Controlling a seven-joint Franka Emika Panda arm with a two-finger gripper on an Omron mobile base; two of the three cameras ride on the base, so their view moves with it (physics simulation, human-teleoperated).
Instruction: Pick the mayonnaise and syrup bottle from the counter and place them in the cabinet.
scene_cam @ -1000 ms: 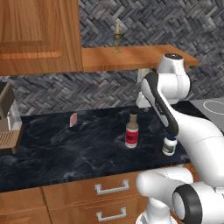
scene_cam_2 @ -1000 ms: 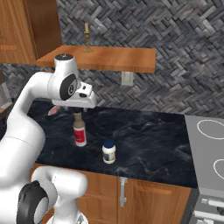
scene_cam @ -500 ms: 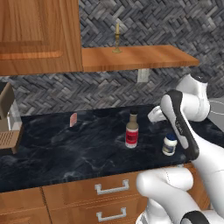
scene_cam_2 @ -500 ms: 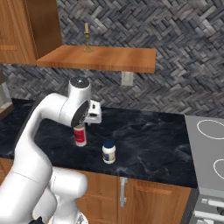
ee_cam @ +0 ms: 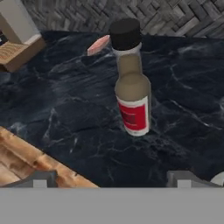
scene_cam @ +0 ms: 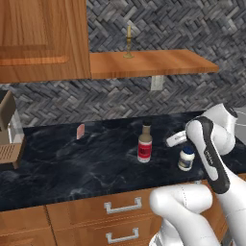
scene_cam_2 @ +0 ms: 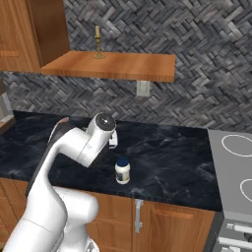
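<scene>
The syrup bottle (scene_cam: 144,144) stands upright on the black counter (scene_cam: 72,166), with tan neck, dark cap and red label. In the hand view the syrup bottle (ee_cam: 132,83) is straight ahead, apart from my fingers. My gripper (scene_cam: 169,141) hangs low just right of it, open and holding nothing; in the hand view my gripper (ee_cam: 113,179) has its tips spread wide. The mayonnaise (scene_cam: 186,158), a white jar with a blue lid, stands right of my hand, and the mayonnaise (scene_cam_2: 122,170) sits near the counter (scene_cam_2: 167,162) front. My arm hides the bottle in the right base view. The cabinet shelf (scene_cam: 149,62) is above.
A candlestick (scene_cam: 128,43) stands on the shelf (scene_cam_2: 113,66). A small pink object (scene_cam: 80,130) lies behind the bottle to the left. A boxy appliance (scene_cam: 7,137) sits at the counter's far left. A stove (scene_cam_2: 236,167) borders the counter on the right. A panelled door (scene_cam: 38,38) hangs upper left.
My arm has swung down from above the bottle, and the hand now sits low beside it, between bottle and jar. Bottle and jar have not moved.
</scene>
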